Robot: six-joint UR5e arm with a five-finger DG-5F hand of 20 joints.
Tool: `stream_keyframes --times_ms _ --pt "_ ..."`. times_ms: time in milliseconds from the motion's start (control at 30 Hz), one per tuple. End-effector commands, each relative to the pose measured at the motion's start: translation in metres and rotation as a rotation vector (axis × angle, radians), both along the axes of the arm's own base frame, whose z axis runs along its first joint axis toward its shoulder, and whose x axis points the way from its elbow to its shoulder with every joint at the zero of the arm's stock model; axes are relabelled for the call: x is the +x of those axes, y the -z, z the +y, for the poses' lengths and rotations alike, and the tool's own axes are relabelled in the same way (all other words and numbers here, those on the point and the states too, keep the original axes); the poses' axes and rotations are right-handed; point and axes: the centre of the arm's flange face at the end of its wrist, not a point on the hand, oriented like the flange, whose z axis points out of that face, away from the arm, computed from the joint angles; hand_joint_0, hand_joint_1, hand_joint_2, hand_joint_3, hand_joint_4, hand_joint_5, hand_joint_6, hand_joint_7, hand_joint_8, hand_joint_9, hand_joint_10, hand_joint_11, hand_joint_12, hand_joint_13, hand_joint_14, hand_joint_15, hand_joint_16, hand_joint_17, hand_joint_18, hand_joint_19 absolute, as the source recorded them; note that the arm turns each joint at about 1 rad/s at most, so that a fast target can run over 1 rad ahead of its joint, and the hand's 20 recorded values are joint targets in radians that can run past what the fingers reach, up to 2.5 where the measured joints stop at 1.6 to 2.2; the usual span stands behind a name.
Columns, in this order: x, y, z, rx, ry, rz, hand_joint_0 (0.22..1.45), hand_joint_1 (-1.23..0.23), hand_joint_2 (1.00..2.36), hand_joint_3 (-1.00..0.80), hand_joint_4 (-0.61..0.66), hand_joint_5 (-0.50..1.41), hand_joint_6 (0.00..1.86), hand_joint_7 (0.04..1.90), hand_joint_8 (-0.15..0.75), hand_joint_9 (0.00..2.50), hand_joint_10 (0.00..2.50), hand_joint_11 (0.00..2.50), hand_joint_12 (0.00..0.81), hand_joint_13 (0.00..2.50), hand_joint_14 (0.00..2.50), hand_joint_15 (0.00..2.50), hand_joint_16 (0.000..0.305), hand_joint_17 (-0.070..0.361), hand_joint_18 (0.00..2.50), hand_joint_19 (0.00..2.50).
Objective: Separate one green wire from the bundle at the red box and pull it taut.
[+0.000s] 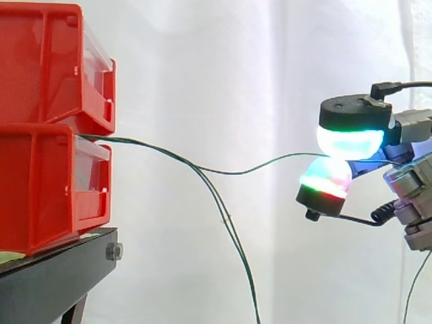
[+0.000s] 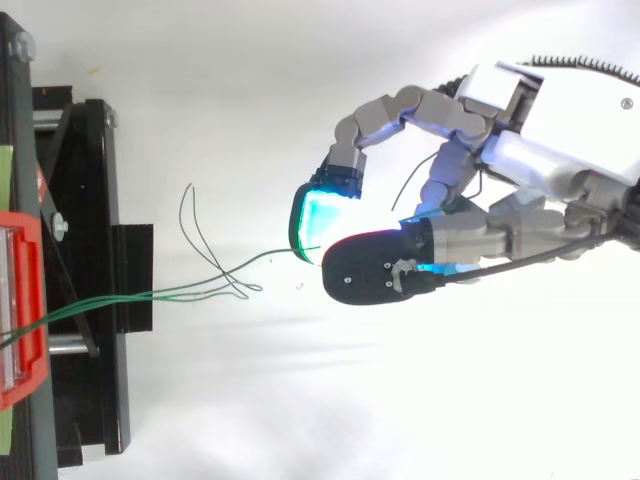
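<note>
My hand point(image 2: 480, 235) pinches one thin green wire point(image 1: 229, 173) between two pads point(image 1: 349, 143), well out from the red plastic box point(image 1: 40, 182): light, limp, probably slippery.

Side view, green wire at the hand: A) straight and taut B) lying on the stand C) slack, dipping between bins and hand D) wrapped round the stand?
C: the green wire dips in a shallow curve between the red bins and the hand, whose pads pinch it.
</note>
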Motion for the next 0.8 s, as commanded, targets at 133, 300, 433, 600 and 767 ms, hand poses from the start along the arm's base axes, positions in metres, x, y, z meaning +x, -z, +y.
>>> stream_keyframes --times_ms 133,300,433,600,767 --pt "0.0003 0.0002 0.0001 0.000 0.000 0.000 0.61 -0.79 1.02 -0.06 0.01 -0.08 0.91 1.02 0.289 1.64 0.00 1.77 0.345 1.37 1.70 1.20 0.052 0.116 1.38 1.71" --pt "0.0000 -0.0008 -0.0001 0.000 0.001 -0.001 0.61 -0.79 1.02 -0.06 0.01 -0.08 0.91 1.02 0.296 1.64 0.00 1.77 0.337 1.37 1.70 1.18 0.052 0.116 1.38 1.72" --pt "-0.0006 0.0005 -0.0001 0.000 0.000 0.002 0.61 -0.79 1.02 -0.06 0.01 -0.08 0.91 1.02 0.288 1.64 0.00 1.77 0.337 1.37 1.70 1.18 0.051 0.116 1.38 1.71" --pt "0.0003 0.0002 0.0001 0.000 0.000 0.000 0.61 -0.79 1.02 -0.06 0.01 -0.08 0.91 1.01 0.289 1.64 0.00 1.77 0.337 1.37 1.70 1.20 0.052 0.116 1.38 1.72" --pt "0.0002 0.0002 -0.0001 0.000 0.001 0.000 0.61 -0.79 1.02 -0.06 0.01 -0.08 0.91 1.01 0.289 1.64 0.00 1.77 0.346 1.37 1.70 1.20 0.052 0.118 1.38 1.71"
